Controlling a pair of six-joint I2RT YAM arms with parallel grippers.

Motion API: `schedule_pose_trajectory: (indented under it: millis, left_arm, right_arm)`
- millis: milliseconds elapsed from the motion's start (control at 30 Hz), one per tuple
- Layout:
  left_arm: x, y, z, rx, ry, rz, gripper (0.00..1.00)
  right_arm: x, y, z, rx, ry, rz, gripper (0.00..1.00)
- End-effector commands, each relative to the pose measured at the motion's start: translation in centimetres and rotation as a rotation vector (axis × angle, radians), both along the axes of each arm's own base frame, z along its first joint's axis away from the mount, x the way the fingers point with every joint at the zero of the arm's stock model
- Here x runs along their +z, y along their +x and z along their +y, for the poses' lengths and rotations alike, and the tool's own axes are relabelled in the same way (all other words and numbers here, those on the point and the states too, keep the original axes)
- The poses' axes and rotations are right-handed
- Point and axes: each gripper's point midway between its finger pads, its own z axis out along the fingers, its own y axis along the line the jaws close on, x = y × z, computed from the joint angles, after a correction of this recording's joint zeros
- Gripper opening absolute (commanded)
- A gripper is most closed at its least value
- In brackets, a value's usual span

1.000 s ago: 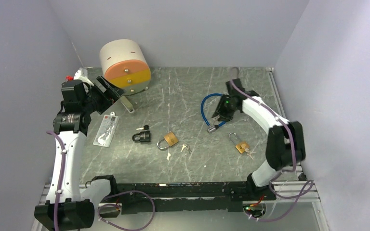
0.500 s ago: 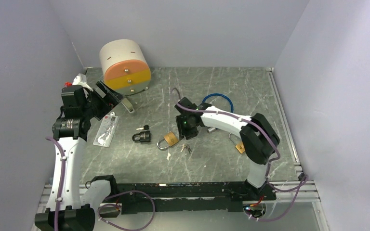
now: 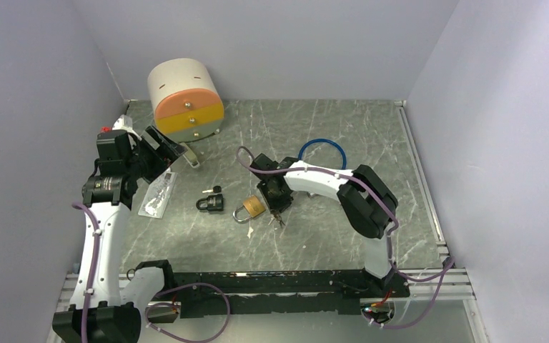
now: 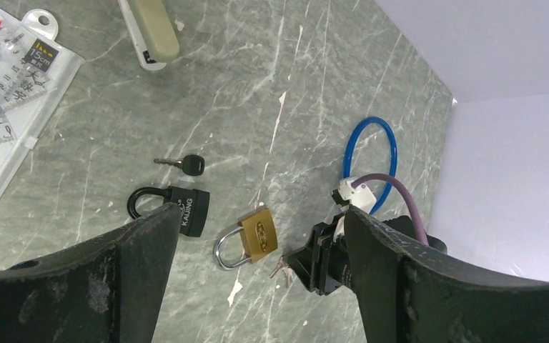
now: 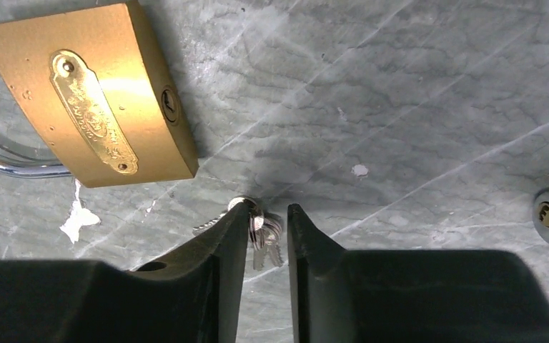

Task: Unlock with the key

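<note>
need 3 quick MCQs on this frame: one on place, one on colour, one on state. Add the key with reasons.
1. Where is the right gripper?
A. At the keys beside the brass padlock
B. Over the black padlock
C. At the drawer unit

2. What colour is the cable loop?
A. Red
B. Blue
C. Green

3. How is the left gripper?
A. Shut on a key
B. Shut on the ruler
C. Open, holding nothing

Answers:
1 A: the right wrist view shows its fingers on either side of the keys, right by the brass padlock.
2 B: the loop is blue in both the top and left wrist views.
3 C: its fingers are wide apart with nothing gripped.
</note>
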Motion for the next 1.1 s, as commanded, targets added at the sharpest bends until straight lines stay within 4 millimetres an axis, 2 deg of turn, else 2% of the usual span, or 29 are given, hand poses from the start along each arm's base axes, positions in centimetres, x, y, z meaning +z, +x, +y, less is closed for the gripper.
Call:
schedule_pose_trajectory:
  millis: [0, 233, 400, 600, 700, 767, 900, 1067]
  left_arm:
    - [0.2, 0.4, -0.1, 0.001, -0.017, -0.018, 0.88]
    - [0.0, 0.3, -0.2, 0.000, -0.024, -0.010, 0.88]
    - [-0.3, 0.2, -0.4, -0.008, -0.037, 0.000, 0.87]
    - [-1.2, -0.4, -1.2, -0.029, -0.080, 0.019, 0.88]
    - [-2.4, -0.9, -2.5, -0.071, -0.156, 0.028, 0.88]
    - [-4.5, -1.5, -3.8, -0.103, -0.238, 0.047, 0.88]
    - [-7.2, -2.7, -6.5, -0.185, -0.440, 0.050, 0.88]
    - [-9.7, -4.0, -8.1, -0.214, -0.595, 0.063, 0.88]
  right_arm:
    - [0.7, 0.2, 1.0, 0.075, 0.018, -0.011, 0.26]
    - [0.7, -0.7, 1.4, 0.095, 0.051, 0.026, 0.18]
    - [0.7, -0.9, 1.7, 0.094, 0.068, 0.038, 0.00]
    - [2.4, -0.5, 2.9, 0.048, 0.208, 0.009, 0.00]
    - [4.1, -0.2, 3.9, 0.017, 0.351, -0.003, 0.00]
    - [5.2, 0.2, 4.3, -0.010, 0.444, -0.012, 0.00]
    - [6.9, 0.5, 4.8, -0.043, 0.602, -0.014, 0.00]
    - [8.7, 0.0, 4.8, -0.069, 0.749, 0.010, 0.00]
